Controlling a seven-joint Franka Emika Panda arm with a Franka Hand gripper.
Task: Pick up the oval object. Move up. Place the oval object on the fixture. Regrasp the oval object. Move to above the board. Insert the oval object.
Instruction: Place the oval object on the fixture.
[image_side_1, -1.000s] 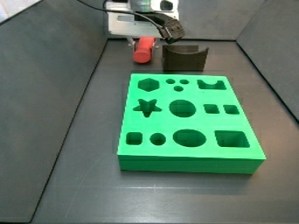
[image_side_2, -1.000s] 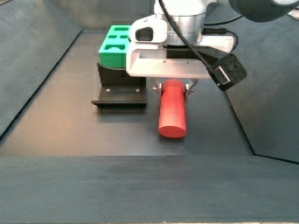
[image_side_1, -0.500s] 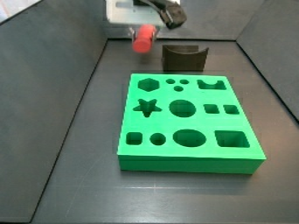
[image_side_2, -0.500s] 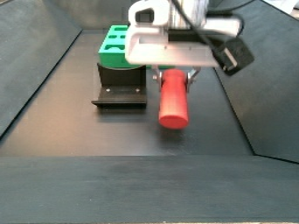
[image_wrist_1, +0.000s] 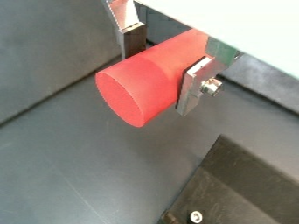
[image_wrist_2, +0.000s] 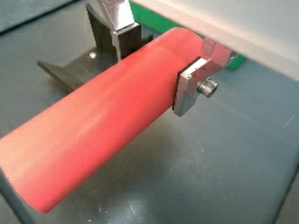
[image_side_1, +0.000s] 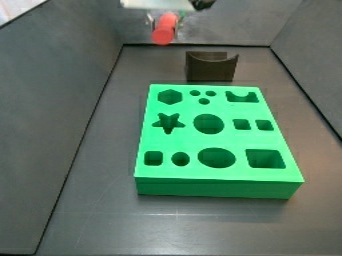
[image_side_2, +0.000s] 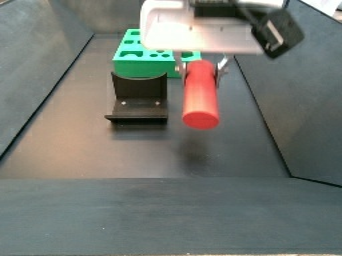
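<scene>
The tool (image_side_2: 201, 68) is gripping the smooth red-orange oval peg (image_side_2: 199, 95) crosswise between its silver fingers (image_wrist_2: 193, 79), holding it clear above the dark tabletop (image_side_2: 147, 160), probably for carrying to the dark notched fixture (image_side_2: 138, 101) beside it.

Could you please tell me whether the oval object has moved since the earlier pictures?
Yes. Clamped in the gripper, the oval object has risen: in a side view it now sits higher relative to the fixture, clear of the floor.
</scene>
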